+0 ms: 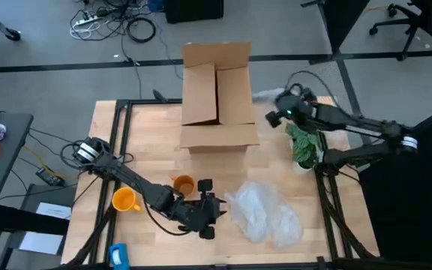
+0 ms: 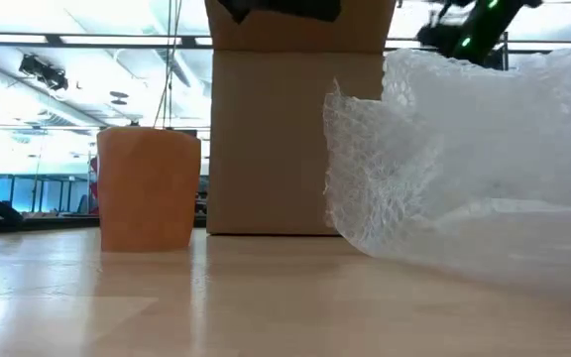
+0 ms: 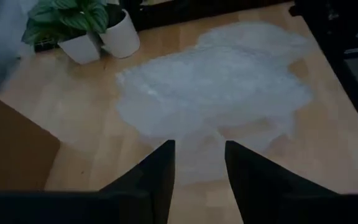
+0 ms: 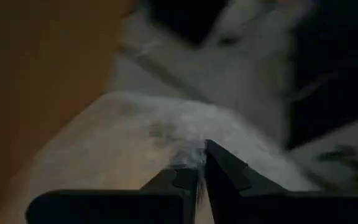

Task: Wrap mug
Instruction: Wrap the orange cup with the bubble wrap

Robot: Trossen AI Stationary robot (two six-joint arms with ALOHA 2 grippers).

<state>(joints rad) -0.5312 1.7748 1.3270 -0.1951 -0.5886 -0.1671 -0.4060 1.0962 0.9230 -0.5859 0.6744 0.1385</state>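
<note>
A yellow-orange mug (image 1: 124, 199) stands near the table's left edge, and a darker orange cup (image 1: 182, 184) (image 2: 147, 188) stands right of it. A crinkled sheet of bubble wrap (image 1: 265, 214) (image 3: 210, 87) (image 2: 464, 169) lies on the table at the near right. My left gripper (image 1: 220, 206) (image 3: 199, 146) hovers open between the cup and the wrap, its fingers pointing at the wrap's near edge. My right gripper (image 1: 276, 114) (image 4: 201, 155) is at the far right beside the cardboard box (image 1: 216, 97), shut on a wispy clear sheet (image 1: 265, 96). My right gripper pinches an edge of the whitish clear sheet (image 4: 185, 140) between its two fingertips. The rest of the sheet spreads out beyond the fingers. The view is blurred, so layers and the sheet's lie cannot be told.
The open cardboard box stands at the table's far middle. Potted plants (image 1: 302, 146) (image 3: 98, 31) stand at the right edge, under my right arm. A blue object (image 1: 118, 255) lies at the near left corner. Bare wood (image 1: 148, 142) shows between the box and the cup.
</note>
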